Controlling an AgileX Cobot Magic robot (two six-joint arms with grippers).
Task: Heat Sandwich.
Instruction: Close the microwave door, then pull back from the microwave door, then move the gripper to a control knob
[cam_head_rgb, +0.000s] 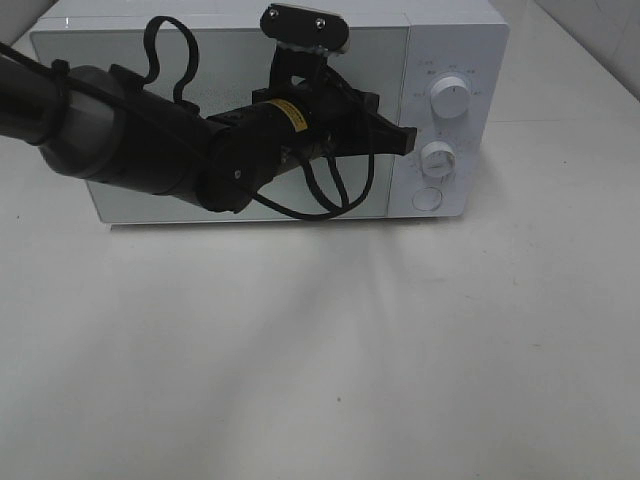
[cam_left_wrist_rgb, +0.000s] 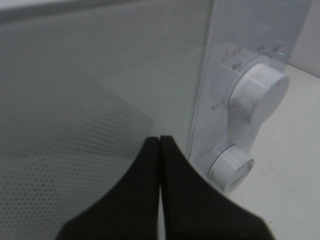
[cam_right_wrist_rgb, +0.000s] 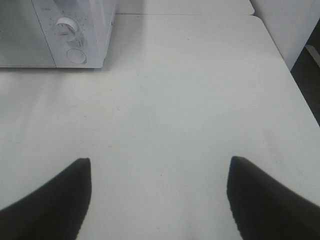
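A white microwave (cam_head_rgb: 450, 40) stands at the back of the table with its door shut. The sandwich is out of view. My left gripper (cam_head_rgb: 405, 140) is shut and empty, its tips right at the door's right edge beside the control panel; the left wrist view shows the shut fingertips (cam_left_wrist_rgb: 160, 142) in front of the glass door (cam_left_wrist_rgb: 100, 90), with the upper knob (cam_left_wrist_rgb: 257, 95) and lower knob (cam_left_wrist_rgb: 231, 167) just beside them. My right gripper (cam_right_wrist_rgb: 159, 165) is open and empty over bare table, away from the microwave (cam_right_wrist_rgb: 75, 30).
The microwave panel carries two knobs (cam_head_rgb: 450, 98) and a round button (cam_head_rgb: 427, 199). The left arm (cam_head_rgb: 130, 130) stretches across the microwave's front. The white table (cam_head_rgb: 330, 350) runs wide in front; its right edge (cam_right_wrist_rgb: 295, 85) shows in the right wrist view.
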